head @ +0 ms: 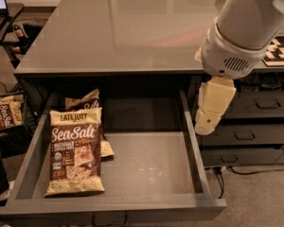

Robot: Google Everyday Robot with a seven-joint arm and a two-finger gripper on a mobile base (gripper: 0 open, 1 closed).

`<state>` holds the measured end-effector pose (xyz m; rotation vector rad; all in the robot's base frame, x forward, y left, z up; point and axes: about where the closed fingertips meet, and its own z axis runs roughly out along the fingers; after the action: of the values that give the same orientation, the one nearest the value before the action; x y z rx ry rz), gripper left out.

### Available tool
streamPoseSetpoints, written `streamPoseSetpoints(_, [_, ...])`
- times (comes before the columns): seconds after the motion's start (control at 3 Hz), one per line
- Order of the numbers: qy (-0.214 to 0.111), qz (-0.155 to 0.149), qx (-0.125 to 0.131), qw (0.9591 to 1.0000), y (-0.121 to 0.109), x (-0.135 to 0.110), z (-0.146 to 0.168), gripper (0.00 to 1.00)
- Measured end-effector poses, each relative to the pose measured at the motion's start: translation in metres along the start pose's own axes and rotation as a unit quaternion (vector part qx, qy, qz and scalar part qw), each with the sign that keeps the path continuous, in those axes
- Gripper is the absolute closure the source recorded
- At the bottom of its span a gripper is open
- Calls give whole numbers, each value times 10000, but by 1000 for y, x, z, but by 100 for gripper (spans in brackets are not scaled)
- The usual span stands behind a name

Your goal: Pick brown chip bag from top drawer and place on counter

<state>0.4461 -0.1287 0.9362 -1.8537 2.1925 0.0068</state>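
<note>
The brown chip bag [75, 150] lies flat at the left of the open top drawer [146, 167], with its "Sea Salt" lettering facing up. A second bag [86, 100] lies partly under it, towards the back. The counter [128, 27] spreads above the drawer, glossy and grey. My gripper [206, 122] hangs from the white arm [241, 27] just outside the drawer's right wall, pointing down. It is well to the right of the bag and holds nothing.
Narrower grey drawers with small handles [255, 103] stack to the right of the top drawer. A smaller Sea Salt bag [2, 115] stands at the far left, outside the drawer. A patterned object [280, 51] lies on the counter's right edge. A cable [255, 171] runs on the floor.
</note>
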Motion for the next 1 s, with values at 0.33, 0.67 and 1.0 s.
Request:
streamPoseSetpoints(0.33, [0,0,0,10000,0,0,0,0])
streamPoseSetpoints(0.67, [-172,92,51,9998,4,-16,15,0])
streamPoseSetpoints(1.0, [-318,195,100,9993,9,-41,45,0])
